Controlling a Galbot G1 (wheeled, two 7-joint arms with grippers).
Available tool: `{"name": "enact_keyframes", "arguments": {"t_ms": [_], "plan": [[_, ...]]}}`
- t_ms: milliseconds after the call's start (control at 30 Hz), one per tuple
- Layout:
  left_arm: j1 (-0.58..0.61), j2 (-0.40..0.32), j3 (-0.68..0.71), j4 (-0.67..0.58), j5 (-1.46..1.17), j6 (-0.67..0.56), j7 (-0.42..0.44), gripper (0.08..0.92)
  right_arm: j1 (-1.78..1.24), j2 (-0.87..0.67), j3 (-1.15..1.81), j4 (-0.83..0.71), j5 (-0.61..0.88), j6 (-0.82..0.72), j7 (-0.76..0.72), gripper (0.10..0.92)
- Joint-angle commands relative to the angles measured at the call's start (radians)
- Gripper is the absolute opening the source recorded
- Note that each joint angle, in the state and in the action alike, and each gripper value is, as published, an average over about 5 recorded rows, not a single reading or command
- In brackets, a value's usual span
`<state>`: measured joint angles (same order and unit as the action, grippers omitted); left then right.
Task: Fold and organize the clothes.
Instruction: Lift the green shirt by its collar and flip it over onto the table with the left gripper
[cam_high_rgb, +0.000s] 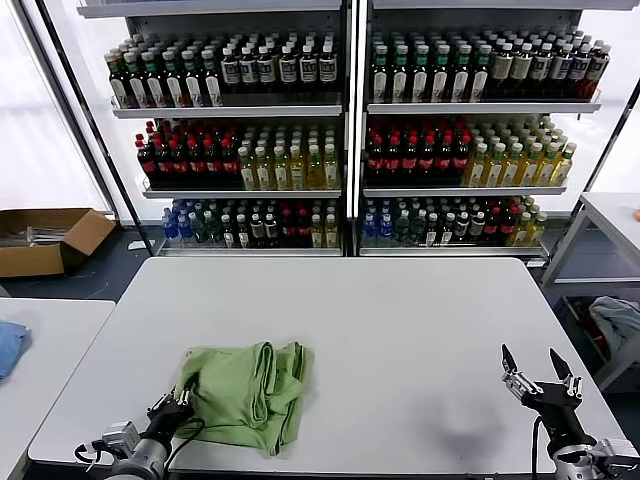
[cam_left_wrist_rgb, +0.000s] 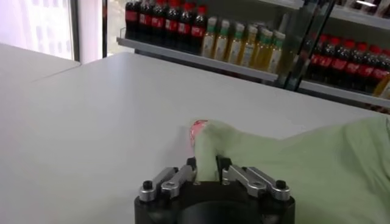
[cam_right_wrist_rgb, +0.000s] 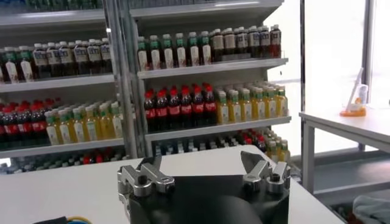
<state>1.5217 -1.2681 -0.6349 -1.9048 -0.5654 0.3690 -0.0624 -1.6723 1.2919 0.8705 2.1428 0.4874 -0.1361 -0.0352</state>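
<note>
Shirt (cam_high_rgb: 245, 393) crumpled, no readable print | left hand (cam_high_rgb: 178, 404) pinching its edge | right hand (cam_high_rgb: 538, 372) wide open, empty

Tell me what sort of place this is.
Likely a mock shop or retail test lab: shelves packed with rows of bottled drinks, plain white work tables in front, and a cardboard box on the floor.

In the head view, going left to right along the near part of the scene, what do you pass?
Blue cloth on the side table → left hand closing on the shirt's near-left edge → light green shirt crumpled on the white table → right hand, open and holding nothing.
</note>
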Motion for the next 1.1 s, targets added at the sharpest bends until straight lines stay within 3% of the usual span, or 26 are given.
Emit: {"name": "enact_keyframes", "arguments": {"t_ms": [33, 200, 433, 633, 767, 900, 1100], "plan": [[0.005, 0.062, -0.175, 0.011, -0.102, -0.027, -0.022, 0.195, 0.000, 0.005, -0.009, 0.004, -0.008, -0.001, 0.001, 0.823], [0.023, 0.142, -0.350, 0.026, -0.199, -0.021, -0.022, 0.150, 0.005, 0.022, -0.032, 0.010, -0.026, -0.002, 0.003, 0.823], [0.050, 0.343, -0.629, 0.092, -0.206, 0.021, 0.038, 0.149, 0.013, 0.034, -0.053, 0.015, -0.034, -0.003, 0.004, 0.823], [0.050, 0.437, -0.691, 0.070, -0.212, 0.069, 0.054, 0.149, 0.022, 0.043, -0.066, 0.016, -0.038, -0.002, 0.005, 0.823], [0.037, 0.418, -0.656, 0.006, -0.209, 0.092, 0.041, 0.149, 0.015, 0.043, -0.062, 0.023, -0.036, 0.001, 0.005, 0.823], [0.017, 0.352, -0.565, -0.079, -0.177, 0.112, 0.004, 0.149, 0.001, 0.041, -0.055, 0.020, -0.035, 0.009, 0.002, 0.823], [-0.031, 0.215, -0.269, -0.205, -0.104, 0.109, -0.148, 0.149, -0.001, 0.042, -0.056, 0.030, -0.037, 0.007, 0.004, 0.823]]}}
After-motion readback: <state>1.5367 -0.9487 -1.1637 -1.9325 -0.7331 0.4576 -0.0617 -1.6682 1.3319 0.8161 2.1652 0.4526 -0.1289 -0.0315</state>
